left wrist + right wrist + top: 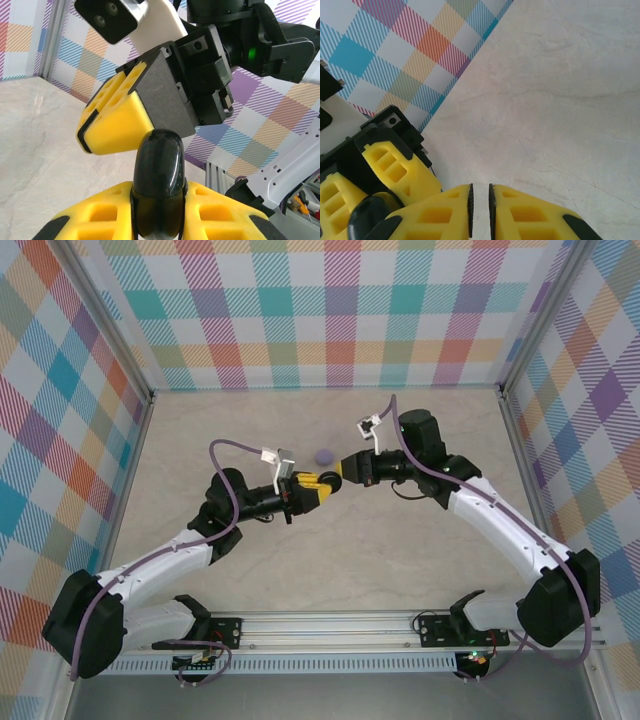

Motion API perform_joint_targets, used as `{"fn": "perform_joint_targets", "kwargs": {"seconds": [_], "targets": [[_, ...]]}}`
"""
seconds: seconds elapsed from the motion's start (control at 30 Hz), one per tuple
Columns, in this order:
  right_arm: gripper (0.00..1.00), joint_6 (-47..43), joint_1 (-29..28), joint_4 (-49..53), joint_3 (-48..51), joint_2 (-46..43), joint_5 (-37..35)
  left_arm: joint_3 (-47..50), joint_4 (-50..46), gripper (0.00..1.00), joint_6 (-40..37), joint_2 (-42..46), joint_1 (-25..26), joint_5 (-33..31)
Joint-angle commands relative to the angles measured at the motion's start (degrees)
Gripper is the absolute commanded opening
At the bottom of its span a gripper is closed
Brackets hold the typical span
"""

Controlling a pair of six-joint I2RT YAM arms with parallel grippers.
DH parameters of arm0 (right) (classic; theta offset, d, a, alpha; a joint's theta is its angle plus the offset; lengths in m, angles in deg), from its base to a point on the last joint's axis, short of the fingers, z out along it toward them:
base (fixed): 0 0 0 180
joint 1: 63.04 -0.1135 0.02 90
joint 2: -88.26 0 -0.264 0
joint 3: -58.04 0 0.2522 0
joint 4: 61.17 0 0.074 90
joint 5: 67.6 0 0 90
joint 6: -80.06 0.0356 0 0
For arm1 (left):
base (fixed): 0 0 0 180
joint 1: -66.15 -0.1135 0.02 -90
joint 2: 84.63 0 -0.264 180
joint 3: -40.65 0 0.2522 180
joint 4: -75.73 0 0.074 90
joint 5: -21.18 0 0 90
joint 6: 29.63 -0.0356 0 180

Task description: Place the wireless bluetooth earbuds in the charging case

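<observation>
- Left pincer (pixel 308 486) is closed on a glossy black rounded piece (pixel 159 175), clamped upright between the yellow fingers (pixel 225 215). Its domed top stands clear above them.
- I cannot tell whether this piece is the case or an earbud.
- Right pincer (pixel 335 476) is closed, with only a thin slit between the pads and nothing seen in it. Its tip is just beside the black piece, and contact is not resolvable.
- The two pincers meet tip to tip above mid-worktop (pixel 300 570), a pale marble-look surface.
- A small lavender round piece (pixel 324 455) lies on the worktop just beyond the two tips, apart from both. It is too small to identify further.
- Surroundings: plaid wall panels (pixel 300 310) on three sides, an aluminium rail (pixel 330 625) at the arm bases, and a purple cable (pixel 225 455) looping over the left arm.
- The left wrist view alone gives the black piece's shape, and it shows a green indicator light (pixel 252 52) on the right arm.
- The right wrist view alone shows the slit between the right pads, with the black piece at its lower left corner.
- The top view alone places the lavender piece.
</observation>
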Motion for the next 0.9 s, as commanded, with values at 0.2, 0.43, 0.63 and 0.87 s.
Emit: {"fn": "perform_joint_targets", "kwargs": {"seconds": [0.2,0.43,0.63,0.87], "targets": [[0.2,-1.01,-0.26,4.59,-1.93,-1.57,-9.13,-3.77,-9.42,0.06,-1.02,-1.39,0.2,-8.44],[0.21,-1.03,-0.23,10.08,-1.96,-2.68,-21.16,-8.61,-20.17,0.08,2.1,-7.74,-1.42,-15.78],[0.22,-1.01,-0.26,11.75,-1.39,-3.31,-23.47,-16.39,-28.39,0.1,7.13,-18.59,-3.55,-14.44],[0.23,-1.07,-0.22,12.27,-0.47,-4.34,-24.14,-25.64,-37.75,0.13,11.85,-31.52,-5.77,-13.42]]}}
